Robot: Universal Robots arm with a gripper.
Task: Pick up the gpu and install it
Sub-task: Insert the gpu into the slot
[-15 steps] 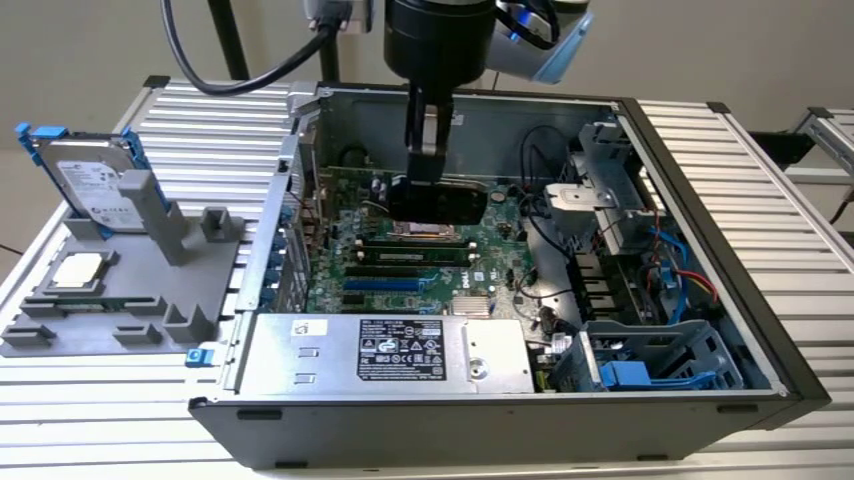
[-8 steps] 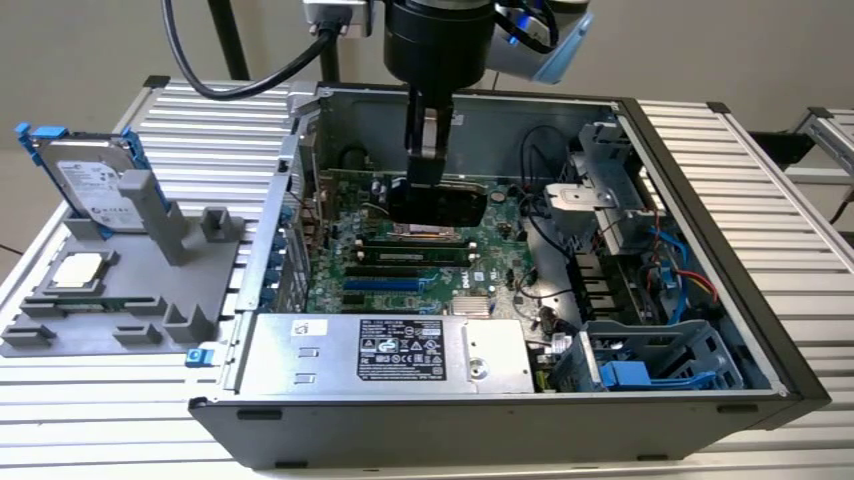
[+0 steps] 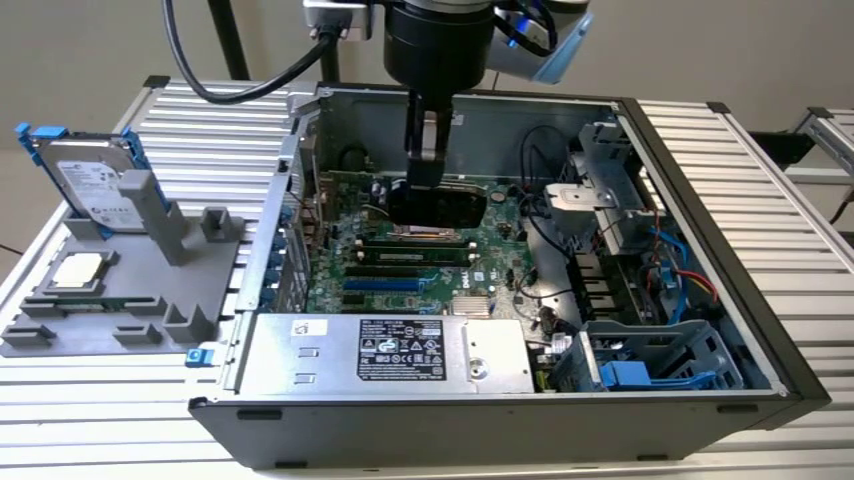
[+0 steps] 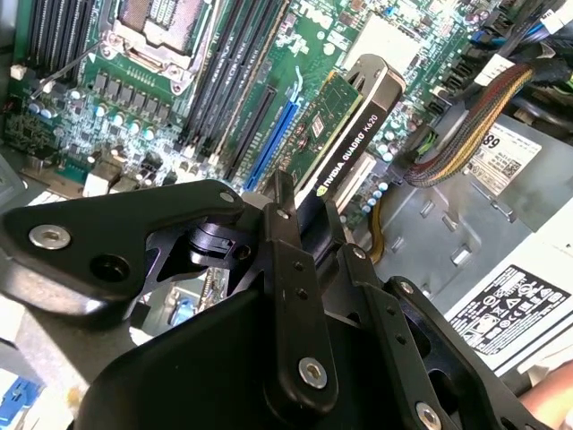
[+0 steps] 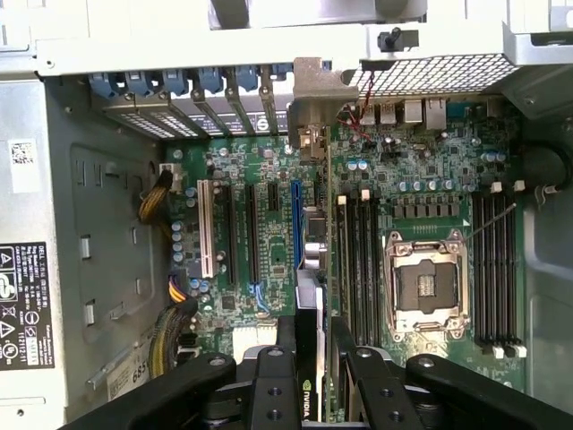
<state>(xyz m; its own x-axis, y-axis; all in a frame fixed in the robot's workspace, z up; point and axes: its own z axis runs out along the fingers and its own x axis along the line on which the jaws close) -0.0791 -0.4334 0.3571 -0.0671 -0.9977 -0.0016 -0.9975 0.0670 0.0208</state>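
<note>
Gpu point(image 4: 354, 134) sits clamped edge-on between the gripper point(image 4: 300, 210) fingers, hanging inside the open computer case point(image 3: 747, 330) just above the motherboard point(image 3: 487, 270). In the second wrist view the card runs away from the fingers toward one o'clock, its black cooler face with white lettering turned outward and the green board edge beside it. In the first wrist view the card's thin edge point(image 5: 309, 296) rises from between the black fingers point(image 5: 269, 381) at six o'clock and points to twelve o'clock, where its silver bracket point(image 5: 313, 98) sits against the case's rear slot openings. The blue expansion slot point(image 5: 295, 228) lies just beside the card at its nine o'clock, running parallel to it.

By my reading the pick-up is finished and the install step is in hand: the card is lined up over the slot region but does not look seated. Seating calls for the card's bottom edge to meet the slot squarely along its whole length, with the bracket sliding into the rear opening and no tilt; whether the card is exactly over the blue slot I cannot tell.

In the exterior view the arm point(image 3: 434, 40) comes down from twelve o'clock into the case. Outside it, at nine o'clock, a grey fixture point(image 3: 134, 300) carries a hard drive point(image 3: 94, 185) with blue rails and a square CPU chip point(image 3: 74, 272).
</note>
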